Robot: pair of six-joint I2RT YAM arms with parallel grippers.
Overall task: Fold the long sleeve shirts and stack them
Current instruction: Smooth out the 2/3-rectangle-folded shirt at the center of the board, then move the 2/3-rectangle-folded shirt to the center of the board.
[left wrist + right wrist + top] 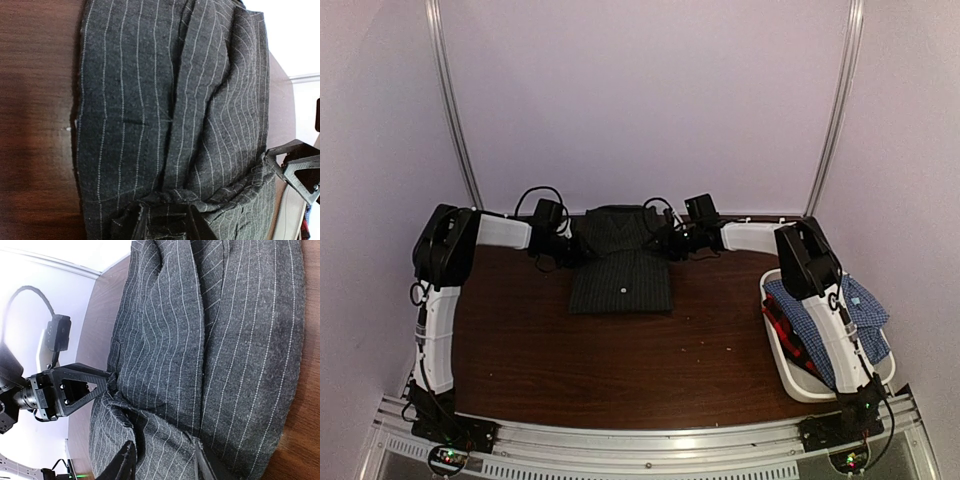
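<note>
Left claw [167,226]: at the far-left side of the black shirt [620,272], part open over a bunched fold of its cloth.
Black shirt, place: middle of the surface [620,370] from left to right, pushed up toward the far edge.
Black shirt, progress: no sleeve sticks out at either side, so it looks already folded in to a narrow panel. The part nearer the near edge lies flat and square with one white button showing; the far part is humped and loose. A judgement: the fold is half made, not finished.
Black shirt, axis: long axis runs from the far edge toward the near edge. The collar end seems to point at the far edge, though the far part is too rumpled to be sure.
Right claw [165,463]: at the far-right side of the same shirt, opposite the left one, part open over a thick fold.
Tub [807,392]: near-right corner – it holds the checked shirt [865,305] and the red shirt [782,325], both crumpled.
Left to do: finish this fold, fold the other two, stack all three – no stack exists yet.
</note>
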